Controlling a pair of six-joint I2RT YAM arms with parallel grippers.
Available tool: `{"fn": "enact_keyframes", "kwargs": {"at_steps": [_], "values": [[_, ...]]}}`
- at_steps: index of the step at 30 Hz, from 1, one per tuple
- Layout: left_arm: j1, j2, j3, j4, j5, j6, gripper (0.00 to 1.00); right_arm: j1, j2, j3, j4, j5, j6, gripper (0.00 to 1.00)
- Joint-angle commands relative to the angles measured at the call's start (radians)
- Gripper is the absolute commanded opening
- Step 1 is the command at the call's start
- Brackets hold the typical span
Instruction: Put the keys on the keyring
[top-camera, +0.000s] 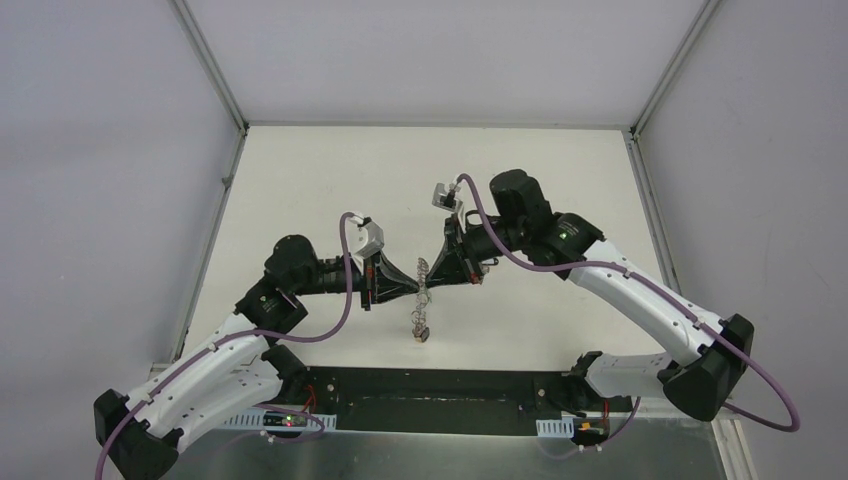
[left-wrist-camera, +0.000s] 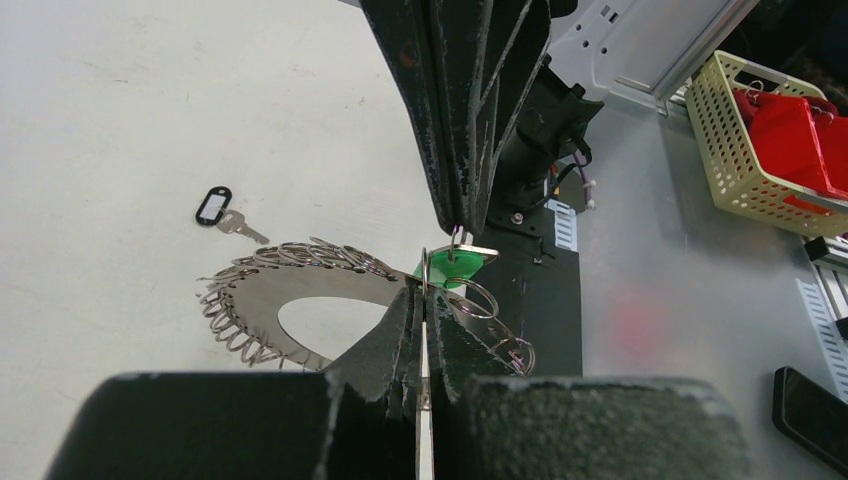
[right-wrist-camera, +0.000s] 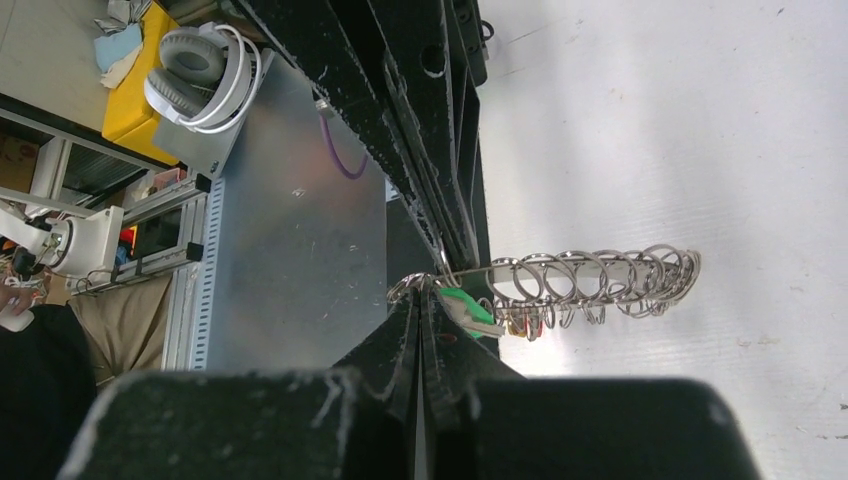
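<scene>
Left hand (left-wrist-camera: 424, 300) clamped on keyring (left-wrist-camera: 300, 290) | right hand (left-wrist-camera: 458, 228) clamped on green-tagged key (left-wrist-camera: 455, 268), likely threading | next: black-tagged key (left-wrist-camera: 222, 212), frame left

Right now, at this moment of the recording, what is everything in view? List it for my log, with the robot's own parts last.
keyring: 1, grey with silver loops, held between the two grippers
green-tagged key: 1, silver with a green tag, at the keyring's rim
black-tagged key: 1, silver with a black tag, lying on the table apart from the keyring
table: 1, white
basket: 1, cream, off the table, with red items inside
dark flat device: 1, black, on the grey surface near the basket
headphones: 1 pair, white and grey, beside a yellow box off the table
left gripper: 1, black, shut on the keyring
right gripper: 1, black, shut on the green-tagged key
</scene>
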Motion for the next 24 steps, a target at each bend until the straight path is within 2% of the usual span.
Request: {"fn": "enact_keyframes", "kwargs": {"at_steps": [1, 13, 24], "values": [[-0.012, 0.003, 0.05, 0.104, 0.032, -0.017, 0.0, 0.01, 0.01, 0.059, 0.063, 0.02, 0.003, 0.0], [-0.015, 0.015, 0.048, 0.12, 0.029, -0.037, 0.0, 0.014, 0.019, 0.063, 0.057, 0.071, 0.008, 0.0], [-0.018, 0.004, 0.043, 0.121, 0.01, -0.037, 0.0, 0.014, -0.017, 0.025, 0.052, 0.201, 0.02, 0.0]]}}
